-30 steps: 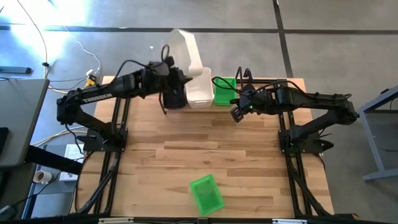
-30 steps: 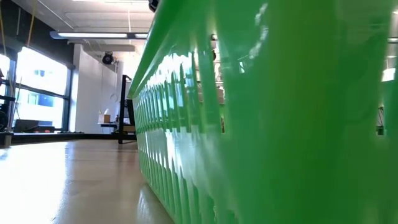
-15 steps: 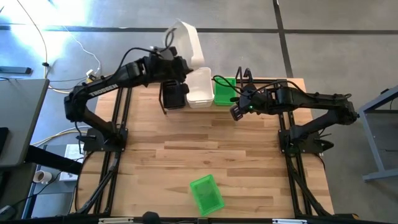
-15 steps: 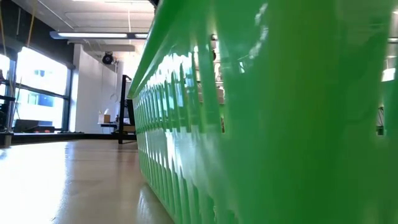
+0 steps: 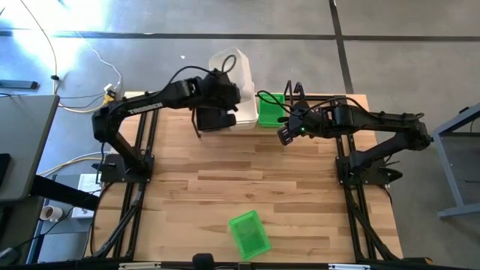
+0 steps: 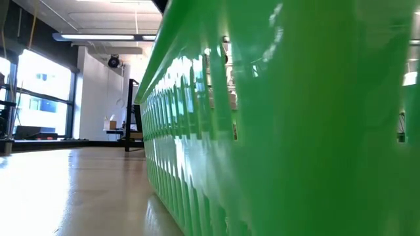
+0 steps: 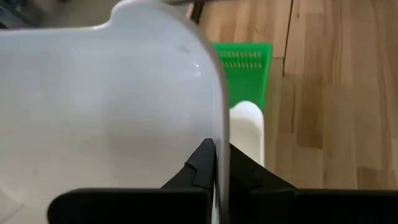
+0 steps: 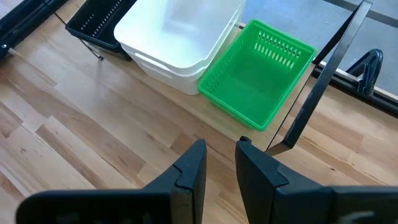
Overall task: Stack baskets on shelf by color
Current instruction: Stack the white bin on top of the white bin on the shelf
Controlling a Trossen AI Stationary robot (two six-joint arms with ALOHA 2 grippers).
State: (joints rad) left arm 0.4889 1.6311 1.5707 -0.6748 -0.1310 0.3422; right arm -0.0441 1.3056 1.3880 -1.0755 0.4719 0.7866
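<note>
My left gripper (image 5: 231, 84) is shut on a white basket (image 5: 229, 63), carried over the white stack (image 5: 241, 114) at the table's far edge. In the left wrist view this white basket (image 7: 106, 106) fills most of the picture. On the shelf (image 8: 318, 87) sit black baskets (image 5: 211, 118), the white stack (image 8: 177, 37) and a green basket (image 8: 258, 74), side by side. Another green basket (image 5: 249, 234) lies on its base near the table's near edge and fills the low view (image 6: 289, 118). My right gripper (image 8: 219, 163) is open, hovering near the shelf's green basket (image 5: 271, 109). My left gripper pinches the white basket's side wall at its rim (image 7: 219, 134), one finger (image 7: 198, 168) inside the basket and one outside. The basket is lifted clear above the white stack, with its open side turned toward the wrist camera.
The shelf's thin black rods and looped upright ends (image 5: 294, 90) stand beside my right gripper. The table's far edge (image 5: 322, 95) runs just behind the shelf. Bare wooden tabletop (image 5: 247, 172) lies between the shelf and the lone green basket.
My left arm has swung toward the table's right along the far edge. The white basket it holds rose a little, then came down and rightward over the white stack. My right arm has kept still.
</note>
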